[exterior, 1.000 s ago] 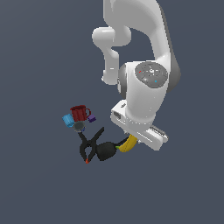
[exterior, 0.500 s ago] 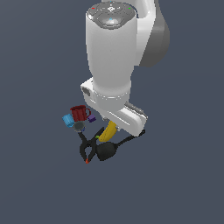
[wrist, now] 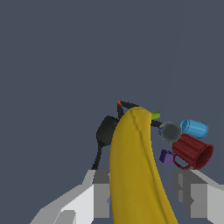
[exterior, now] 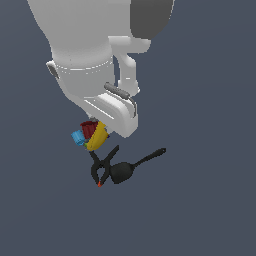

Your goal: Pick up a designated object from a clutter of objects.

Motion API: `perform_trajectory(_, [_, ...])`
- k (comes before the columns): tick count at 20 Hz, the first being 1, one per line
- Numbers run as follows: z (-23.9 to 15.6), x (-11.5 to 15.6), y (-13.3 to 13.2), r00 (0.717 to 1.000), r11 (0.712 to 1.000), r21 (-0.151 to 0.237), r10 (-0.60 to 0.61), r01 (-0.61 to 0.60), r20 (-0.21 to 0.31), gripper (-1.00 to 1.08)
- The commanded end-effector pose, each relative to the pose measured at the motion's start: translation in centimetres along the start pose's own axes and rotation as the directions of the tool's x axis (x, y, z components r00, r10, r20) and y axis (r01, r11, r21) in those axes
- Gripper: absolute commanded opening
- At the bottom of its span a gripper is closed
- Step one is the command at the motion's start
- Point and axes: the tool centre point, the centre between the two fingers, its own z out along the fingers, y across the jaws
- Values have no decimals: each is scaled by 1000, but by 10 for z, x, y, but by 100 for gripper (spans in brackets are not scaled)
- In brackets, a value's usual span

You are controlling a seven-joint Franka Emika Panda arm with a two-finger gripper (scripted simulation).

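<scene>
Yellow banana (wrist: pixel 135 170) is sitting between the two fingers of the gripper (wrist: pixel 144 192), which is clamping it on both sides; in the exterior view the banana (exterior: pixel 97 137) is showing just under the white hand. Below it, the red mug (wrist: pixel 192 151), blue cup (wrist: pixel 194 128), purple block (wrist: pixel 166 156), black clamp (exterior: pixel 102 166) and black spatula (exterior: pixel 131 167) are lying clustered together.

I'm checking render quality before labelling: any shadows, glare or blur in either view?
Exterior view: flat, even light, no cast shadows under the black spatula; the arm blocks much of the frame. Wrist view: sharp, no glare; the banana, held in the hand, fills the foreground.
</scene>
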Motion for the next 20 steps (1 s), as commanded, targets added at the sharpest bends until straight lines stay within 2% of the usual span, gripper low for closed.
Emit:
perform_trajectory(1, [-13, 7, 8, 1000, 1000, 0, -1, 1, 0, -100])
perform_trajectory(9, [-28, 16, 16, 1000, 1000, -2, -1, 1, 0, -100])
perform_trajectory(20, [-37, 19, 9, 1000, 1000, -3, 0, 0, 1, -100])
